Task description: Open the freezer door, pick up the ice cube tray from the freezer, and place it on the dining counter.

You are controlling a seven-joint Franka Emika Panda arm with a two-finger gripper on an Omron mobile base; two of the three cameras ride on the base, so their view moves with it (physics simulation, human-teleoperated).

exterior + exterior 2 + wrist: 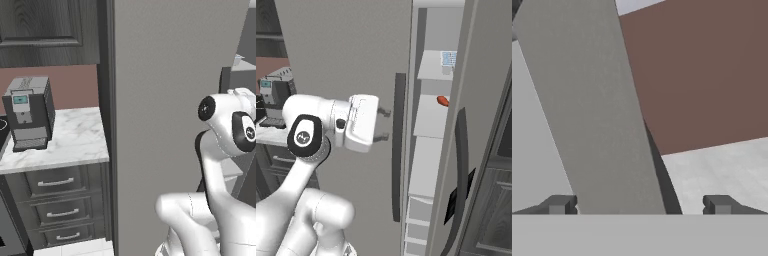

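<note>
One ice cube tray [449, 59] lies on an upper white shelf [432, 67] inside the freezer [428, 150], seen through the gap beside the freezer door [336, 50]. It sits above and to the right of the end effector [384, 124], well apart from it. An orange item [442, 101] rests on the shelf below. The end effector, its fingers spread wide and empty, points past the dark vertical handle [399, 147] of the grey door, toward the edge of the part-open freezer door. In the hand view the fingertips [559, 204] flank a grey slanted panel. Left of the freezer, a coffee machine [29, 113] stands on the marble counter [75, 142] over dark drawers [57, 202].
</note>
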